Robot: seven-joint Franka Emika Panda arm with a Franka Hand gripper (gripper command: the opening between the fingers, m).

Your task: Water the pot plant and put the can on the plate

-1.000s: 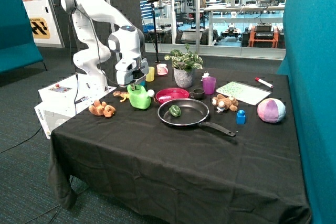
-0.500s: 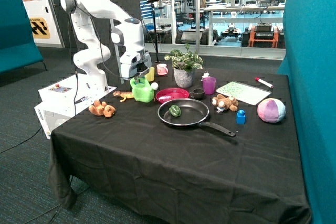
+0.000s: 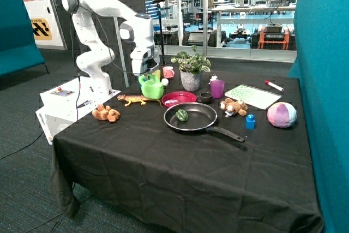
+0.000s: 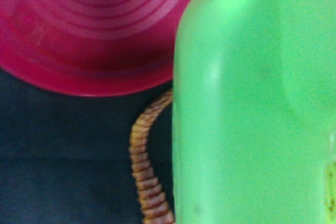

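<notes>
The tool (image 3: 148,75) holds the can (image 3: 152,87) by its handle, lifted clear of the counter (image 3: 163,151), just left of the plate (image 3: 178,99) and short of the pot plant (image 3: 191,69) farther right. By the look of it, watering is not yet done and the plate sits bare, so pouring and placing both remain.

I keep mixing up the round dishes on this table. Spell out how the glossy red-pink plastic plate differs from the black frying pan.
The red-pink plastic plate is smaller than the black frying pan. The plate has no handle; the pan has a long one. The pan holds a small green item; the plate looks bare, with the gripper holding the lime-green watering can beside it. Both are round and shallow.
</notes>
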